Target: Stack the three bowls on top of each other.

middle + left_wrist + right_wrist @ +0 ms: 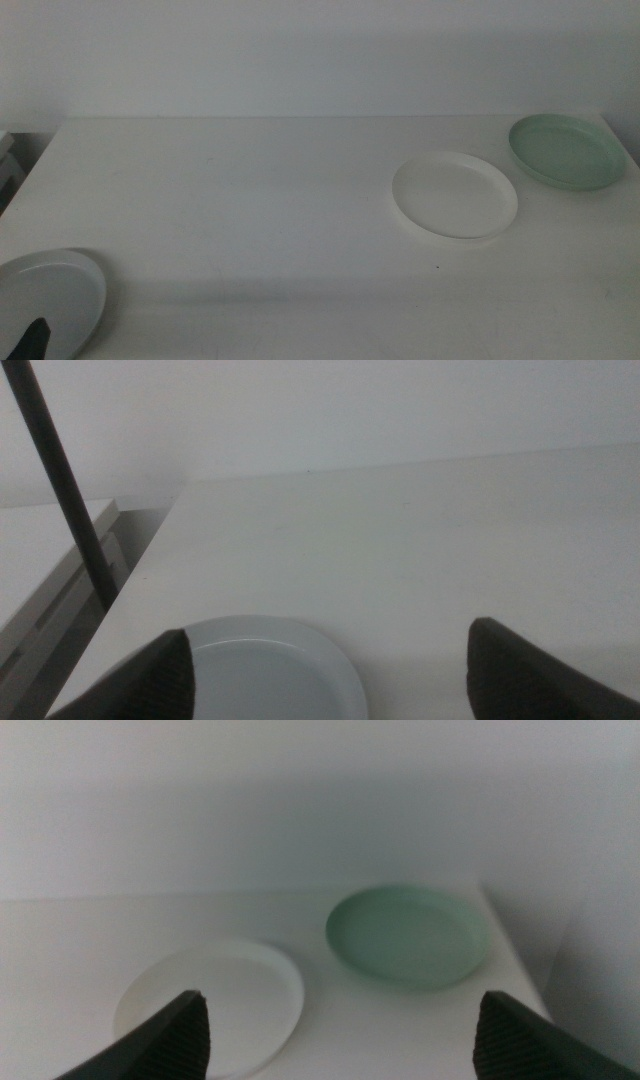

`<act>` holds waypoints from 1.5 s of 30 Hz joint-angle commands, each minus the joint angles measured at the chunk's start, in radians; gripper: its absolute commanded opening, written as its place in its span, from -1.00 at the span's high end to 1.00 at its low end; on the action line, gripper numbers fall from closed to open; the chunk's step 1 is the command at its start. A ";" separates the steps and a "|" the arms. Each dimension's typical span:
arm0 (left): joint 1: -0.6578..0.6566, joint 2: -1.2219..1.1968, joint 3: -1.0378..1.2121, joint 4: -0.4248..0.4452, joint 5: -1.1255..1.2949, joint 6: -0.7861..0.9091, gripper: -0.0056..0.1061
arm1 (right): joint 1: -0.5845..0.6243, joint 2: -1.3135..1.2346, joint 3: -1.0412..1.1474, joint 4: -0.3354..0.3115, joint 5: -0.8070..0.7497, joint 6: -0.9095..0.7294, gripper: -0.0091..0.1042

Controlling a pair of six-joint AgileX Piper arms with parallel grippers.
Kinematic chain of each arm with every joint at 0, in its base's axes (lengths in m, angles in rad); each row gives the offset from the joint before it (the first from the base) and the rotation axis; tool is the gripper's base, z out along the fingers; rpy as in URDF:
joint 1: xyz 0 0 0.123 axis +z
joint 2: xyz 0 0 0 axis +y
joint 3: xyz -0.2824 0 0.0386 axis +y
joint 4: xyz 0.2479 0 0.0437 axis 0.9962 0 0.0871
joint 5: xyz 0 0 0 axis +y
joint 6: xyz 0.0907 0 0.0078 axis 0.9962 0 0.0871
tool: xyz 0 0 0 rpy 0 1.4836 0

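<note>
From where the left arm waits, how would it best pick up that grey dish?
Probably by the rim. The grey bowl lies flat and shallow at the table's near left corner, so only its low raised edge offers a grip. The left gripper, open, already hangs over it; coming down from above with one jaw inside the rim and one outside seems best.

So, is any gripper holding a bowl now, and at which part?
Nothing is held. The left gripper is open above the grey bowl; the right gripper is open, back from the white bowl and green bowl.
</note>
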 commanded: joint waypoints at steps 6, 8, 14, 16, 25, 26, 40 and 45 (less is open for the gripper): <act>0.000 -0.014 0.004 -0.004 -0.084 -0.013 -0.71 | 0.003 0.336 -0.391 0.027 0.292 0.011 -0.39; 0.000 -0.014 0.004 -0.004 -0.084 -0.013 -0.71 | 0.003 0.416 -0.485 0.040 0.353 -0.010 -0.39; 0.000 -0.014 0.004 -0.004 -0.084 -0.013 -0.71 | 0.003 0.654 -0.676 0.133 0.458 -0.114 -0.39; 0.000 -0.014 0.004 -0.004 -0.084 -0.013 -0.71 | 0.003 0.720 -0.722 0.159 0.461 -0.113 -0.39; 0.000 -0.014 0.004 -0.004 -0.084 -0.013 -0.71 | 0.003 0.987 -0.926 0.192 0.506 -0.107 -0.39; 0.000 -0.014 0.004 -0.004 -0.084 -0.013 -0.71 | 0.003 1.010 -0.947 0.204 0.534 -0.105 -0.39; 0.000 -0.014 0.004 -0.004 -0.084 -0.013 -0.71 | 0.017 1.285 -1.043 0.271 0.628 -0.008 -0.33; 0.000 -0.014 0.004 -0.004 -0.084 -0.013 -0.71 | 0.024 1.350 -1.044 0.264 0.561 -0.009 -0.19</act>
